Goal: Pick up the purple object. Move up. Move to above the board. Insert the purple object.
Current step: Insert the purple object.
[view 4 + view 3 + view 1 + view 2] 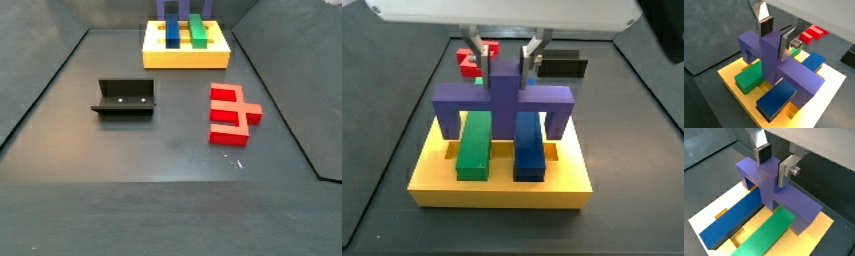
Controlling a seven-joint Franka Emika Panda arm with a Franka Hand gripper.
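We see a dark grey matte floor (147, 150) bounded by low dark walls, lit brightly enough that the yellow board (186, 56) glares at its edges. In a side view the board sits at 12 o'clock on the floor, the black fixture (124, 98) is near the centre toward 10 o'clock, and a red block (231, 113) lies at about 2 o'clock from the centre, well apart from the fixture.

The purple object (504, 98) is a matte violet bridge: a wide crossbar, two short end legs and a central upright stem. It is held upright just above the board (502, 181), its legs not yet in the slots, over a green bar (473, 146) and a blue bar (529, 147) that lie side by side in the board.

The gripper (775, 32) hangs directly over the board, and in both wrist views its silver fingers (787, 169) flank the top of the purple object's (769, 180) stem. They sit close against it and clamp it.
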